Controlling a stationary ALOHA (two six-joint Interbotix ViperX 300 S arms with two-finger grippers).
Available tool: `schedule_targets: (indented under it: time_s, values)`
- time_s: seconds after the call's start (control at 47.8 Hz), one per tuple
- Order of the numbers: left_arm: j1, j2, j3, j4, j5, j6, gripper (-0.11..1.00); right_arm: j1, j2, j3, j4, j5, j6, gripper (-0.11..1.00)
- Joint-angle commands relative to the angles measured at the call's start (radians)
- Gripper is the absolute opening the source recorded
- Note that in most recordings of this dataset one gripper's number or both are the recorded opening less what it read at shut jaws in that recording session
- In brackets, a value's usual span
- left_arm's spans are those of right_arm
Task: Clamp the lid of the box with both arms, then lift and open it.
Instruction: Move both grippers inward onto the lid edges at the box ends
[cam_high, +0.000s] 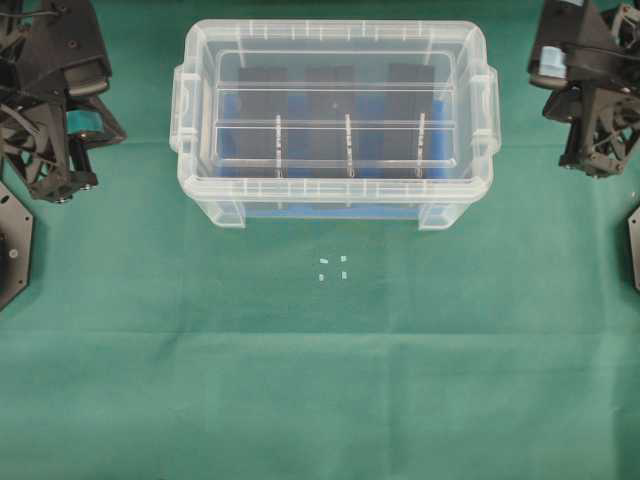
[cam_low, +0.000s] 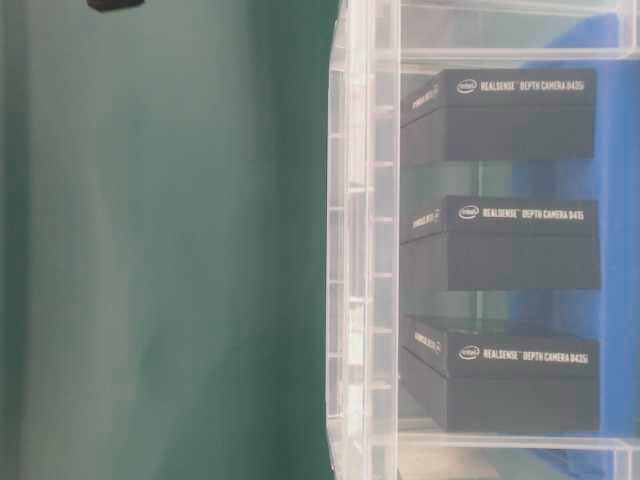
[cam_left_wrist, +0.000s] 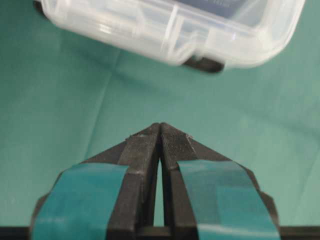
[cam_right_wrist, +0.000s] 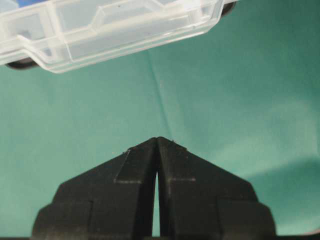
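Lid (cam_high: 335, 100) sits on box (cam_high: 330, 200) near the tabletop's (cam_high: 320, 380) far edge. Left end effector (cam_left_wrist: 160, 131) and right end effector (cam_right_wrist: 157, 142) both pressed together, empty, well apart from it at either side.

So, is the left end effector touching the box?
Apart. In the left wrist view, green cloth separates the shut end effector from the box.

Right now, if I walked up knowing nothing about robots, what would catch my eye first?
Probably the clear box at the back middle of the green cloth, its lid on and three black cartons standing on a blue floor inside. Next, the two black arms parked at either side: the left gripper, marked with teal tape, and the right gripper both have their tips pinched together and point at the box without touching it.
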Motion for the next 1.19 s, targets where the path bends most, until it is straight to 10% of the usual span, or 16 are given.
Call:
schedule_targets:
  time_s: [0.0,1.172]
  values:
    - [0.005,0.002,-0.038,0.005,0.031,0.002,0.01,-0.003,0.015,-0.046,-0.003,0.023,-0.002,0.0]
    - [0.064,0.158,0.037,0.015,-0.069,0.023,0.01,-0.003,0.064,-0.031,-0.003,-0.035,-0.008,0.0]
